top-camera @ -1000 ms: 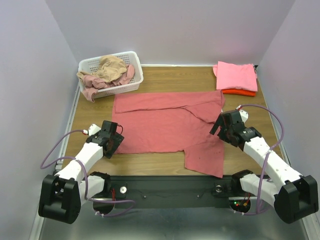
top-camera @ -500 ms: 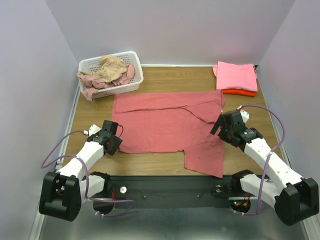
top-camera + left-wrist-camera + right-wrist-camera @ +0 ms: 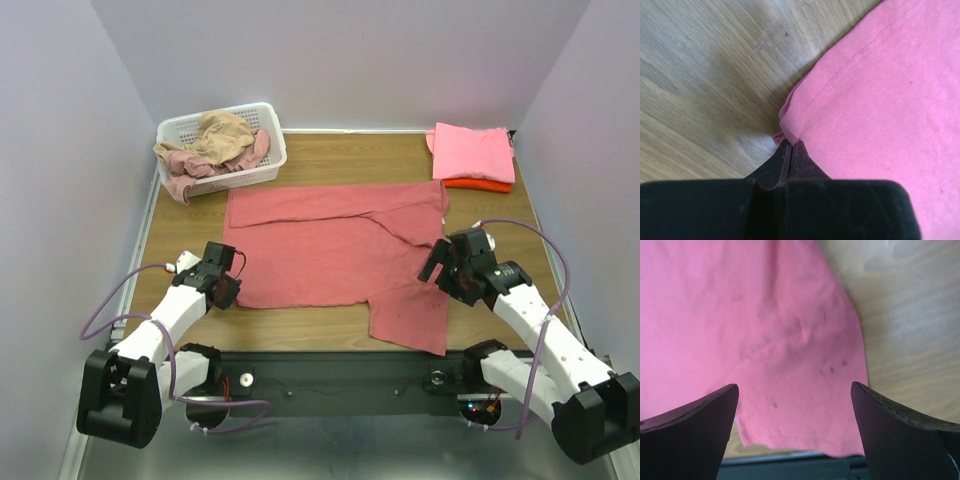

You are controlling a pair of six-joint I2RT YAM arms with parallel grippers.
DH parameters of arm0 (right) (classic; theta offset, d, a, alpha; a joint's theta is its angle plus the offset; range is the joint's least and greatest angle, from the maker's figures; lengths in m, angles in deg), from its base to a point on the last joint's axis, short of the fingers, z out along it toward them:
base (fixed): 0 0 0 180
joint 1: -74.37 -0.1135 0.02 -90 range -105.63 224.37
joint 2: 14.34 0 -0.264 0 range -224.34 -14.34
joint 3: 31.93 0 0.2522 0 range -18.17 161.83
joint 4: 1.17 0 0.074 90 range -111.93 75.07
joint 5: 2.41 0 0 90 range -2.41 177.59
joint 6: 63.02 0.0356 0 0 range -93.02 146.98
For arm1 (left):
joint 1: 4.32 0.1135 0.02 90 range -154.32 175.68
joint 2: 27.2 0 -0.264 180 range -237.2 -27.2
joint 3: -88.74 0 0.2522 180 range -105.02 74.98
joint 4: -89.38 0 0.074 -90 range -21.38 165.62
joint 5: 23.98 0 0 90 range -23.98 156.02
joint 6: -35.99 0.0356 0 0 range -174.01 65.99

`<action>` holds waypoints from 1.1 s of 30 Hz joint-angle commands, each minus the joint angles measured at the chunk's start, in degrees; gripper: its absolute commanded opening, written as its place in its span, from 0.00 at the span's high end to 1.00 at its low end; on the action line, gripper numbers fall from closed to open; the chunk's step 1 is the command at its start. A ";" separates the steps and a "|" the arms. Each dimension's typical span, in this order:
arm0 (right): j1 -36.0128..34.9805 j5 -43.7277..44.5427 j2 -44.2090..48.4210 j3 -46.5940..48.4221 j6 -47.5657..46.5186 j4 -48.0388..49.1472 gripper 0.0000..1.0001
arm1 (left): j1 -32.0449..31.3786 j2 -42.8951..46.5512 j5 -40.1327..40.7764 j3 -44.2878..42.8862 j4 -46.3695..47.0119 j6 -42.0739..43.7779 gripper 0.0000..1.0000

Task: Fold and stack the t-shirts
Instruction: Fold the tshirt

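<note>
Both arms have shifted since the earlier view: the left gripper [image 3: 226, 284] has closed on the near-left corner of the red shirt [image 3: 330, 240], and the right gripper [image 3: 441, 266] has drawn closer to its base, over the shirt's near-right flap. The left jaws are now together, pinching a small pucker of hem, as the left wrist view shows. The right jaws stand wide apart above the cloth, holding nothing.

The red shirt lies spread across the middle of the table [image 3: 300, 322], with one flap hanging toward the near edge. A folded pink shirt [image 3: 470, 150] sits well apart at the far right.

To do this step well, I judge the right gripper should come down on the hem rather than mid-panel and pinch both layers, so the two corners lift evenly. The left grip looks shallow, so a slow lift would suit it.

The cloth is a soft matte knit with a stitched hem, faintly dimpled and speckled near the right edge. The table is smooth wood grain.
</note>
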 commanded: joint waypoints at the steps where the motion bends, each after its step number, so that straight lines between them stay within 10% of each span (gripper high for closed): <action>1: -0.10 -3.40 0.75 0.08 0.77 -10.36 0.01 | 0.07 2.47 0.88 -0.29 -1.94 1.09 1.00; 21: -17.24 -5.77 -8.22 -9.68 16.50 -7.41 0.17 | 0.07 2.21 1.31 -0.11 -0.45 2.67 1.00; 33: -17.25 -2.34 -7.96 -9.33 16.15 -4.50 0.77 | 0.07 3.43 0.52 -0.37 -1.32 3.20 1.00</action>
